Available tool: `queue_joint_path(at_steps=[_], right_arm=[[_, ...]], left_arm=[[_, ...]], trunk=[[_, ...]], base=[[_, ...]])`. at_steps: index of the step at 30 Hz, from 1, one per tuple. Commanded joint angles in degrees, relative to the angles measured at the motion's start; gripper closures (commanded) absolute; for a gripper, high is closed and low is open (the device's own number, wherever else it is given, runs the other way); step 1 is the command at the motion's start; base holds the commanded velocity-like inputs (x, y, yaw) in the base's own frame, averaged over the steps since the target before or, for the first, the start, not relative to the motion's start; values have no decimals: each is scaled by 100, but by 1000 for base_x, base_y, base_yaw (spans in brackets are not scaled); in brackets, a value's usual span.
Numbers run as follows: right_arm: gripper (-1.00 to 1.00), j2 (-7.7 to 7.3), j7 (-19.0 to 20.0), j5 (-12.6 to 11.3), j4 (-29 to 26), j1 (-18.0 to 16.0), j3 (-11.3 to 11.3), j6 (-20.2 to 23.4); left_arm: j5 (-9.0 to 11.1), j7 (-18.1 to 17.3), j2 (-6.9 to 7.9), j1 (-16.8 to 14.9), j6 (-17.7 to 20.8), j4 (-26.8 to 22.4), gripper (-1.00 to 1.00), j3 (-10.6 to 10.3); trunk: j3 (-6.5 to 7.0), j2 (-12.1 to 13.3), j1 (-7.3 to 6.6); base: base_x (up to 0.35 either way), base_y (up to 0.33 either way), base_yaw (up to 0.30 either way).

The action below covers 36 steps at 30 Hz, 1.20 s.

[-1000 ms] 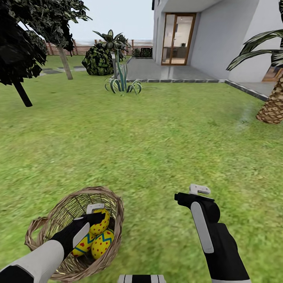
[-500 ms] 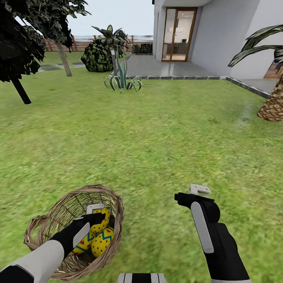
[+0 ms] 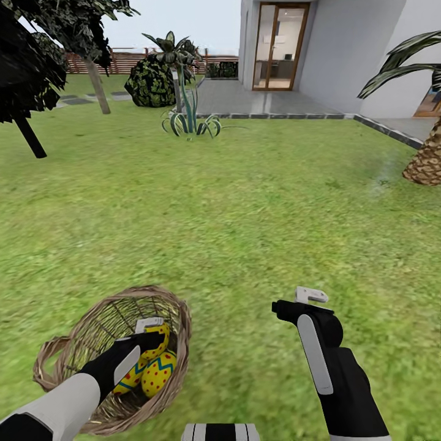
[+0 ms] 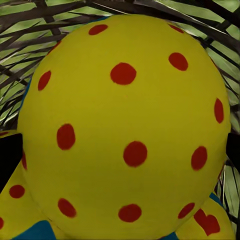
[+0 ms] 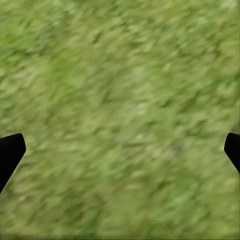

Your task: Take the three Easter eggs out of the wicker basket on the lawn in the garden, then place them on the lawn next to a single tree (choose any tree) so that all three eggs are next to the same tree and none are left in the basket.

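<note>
Mottled green lawn point(image 3: 233, 202) filled most of the head view, running back to a grey paved patio point(image 3: 257, 101) and a pale house with a glass door point(image 3: 278, 46) at about one o'clock. At eleven o'clock, far across the grass, stood the tree point(image 3: 98, 89) with a pale leaning trunk and dark foliage; a thin dark-trunked tree point(image 3: 27, 135) stood nearer at ten o'clock, and a scaly palm trunk point(image 3: 425, 162) at two o'clock. A spiky striped plant point(image 3: 190, 122) grew near the patio edge at twelve.

Close in at seven o'clock, the wicker basket point(image 3: 73, 343) sat on the grass, tilted, with the Easter eggs point(image 3: 156, 373) inside it. Two yellow red-dotted eggs were plain to see in the head view, one with a blue zigzag band; a third was partly hidden behind the arm. The left gripper point(image 3: 147, 331) reached into the basket, right at the topmost egg. In the left wrist view that egg point(image 4: 125, 125) loomed very close between the dark fingertips point(image 4: 7, 160) at either edge, with the woven wall behind and other eggs below; I cannot tell whether the fingers were clamped on it or merely beside it.

The right gripper point(image 3: 309, 297) hung at five o'clock above bare grass, well apart from the basket. In the right wrist view its fingertips point(image 5: 10, 152) sat wide apart at the frame edges, nothing between them but lawn point(image 5: 120, 115).
</note>
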Motion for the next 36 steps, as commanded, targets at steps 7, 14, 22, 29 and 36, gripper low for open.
queue_joint_path(at_steps=[7,14,22,29,36], right_arm=[[-100,0,-60,-59,-5,-3,3,14],[-100,0,-60,-59,-5,-3,3,13],[-100,0,-60,-59,-5,-3,3,12],[-100,0,-60,-59,-5,-3,4,14],[-100,0,-60,-59,-5,-3,3,13]], left_arm=[[120,48,6,5,21,48,100,-71],[120,45,6,5,16,48,100,-71],[120,44,6,5,15,48,100,-71],[136,131,6,5,22,48,100,-22],[137,132,12,5,104,41,100,-14]], trunk=[[-6,-1,1],[-6,-1,1],[-6,-1,1],[-6,-1,1],[39,2,-5]], base=[[0,0,0],[0,0,0],[0,0,0],[0,0,0],[0,0,0]])
